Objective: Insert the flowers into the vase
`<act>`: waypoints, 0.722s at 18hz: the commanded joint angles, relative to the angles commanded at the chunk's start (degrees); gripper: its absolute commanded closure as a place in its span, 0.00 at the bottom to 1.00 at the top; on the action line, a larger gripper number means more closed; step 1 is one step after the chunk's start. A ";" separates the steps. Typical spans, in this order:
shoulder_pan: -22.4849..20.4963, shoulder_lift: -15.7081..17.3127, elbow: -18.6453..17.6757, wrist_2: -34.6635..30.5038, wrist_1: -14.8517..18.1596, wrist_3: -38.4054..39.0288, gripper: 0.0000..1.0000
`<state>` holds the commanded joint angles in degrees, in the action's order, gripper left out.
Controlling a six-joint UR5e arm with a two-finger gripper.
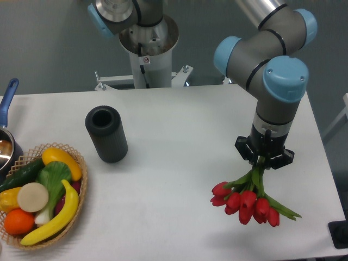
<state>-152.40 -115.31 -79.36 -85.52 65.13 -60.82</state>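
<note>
End effector, black and two-fingered, points straight down over the right half of the white desk. Its fingers are closed on the green stems of the bunch of red tulips with closed buds. The bunch hangs buds downward beneath the end effector, with the red heads fanned out low and slightly to the camera's left of the grip. Long green leaves trail toward the camera's lower right. A soft shadow lies on the desk under the buds; whether the buds touch the surface cannot be told.

Matte black, finely ribbed cylindrical vase stands upright on the left-centre of the desk, its round mouth open toward the top. It is well apart from the flowers, with bare desk between them.

Woven wicker basket sits at the near left corner, just beside the vase on its lower left and not touching it. It holds colourful fruit and vegetables, among them a yellow banana, an orange and a green cucumber.

Blue-handled metal saucepan sits partly cut off at the left edge, behind the basket.
</note>
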 joint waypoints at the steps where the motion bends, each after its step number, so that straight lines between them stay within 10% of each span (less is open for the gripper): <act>1: -0.17 0.00 0.00 0.09 -0.09 0.00 1.00; 8: -0.70 0.88 0.53 4.82 -0.97 0.53 1.00; 13: -1.40 4.03 -0.17 23.42 -2.64 1.23 1.00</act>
<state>-153.80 -111.28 -79.54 -62.09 62.49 -59.60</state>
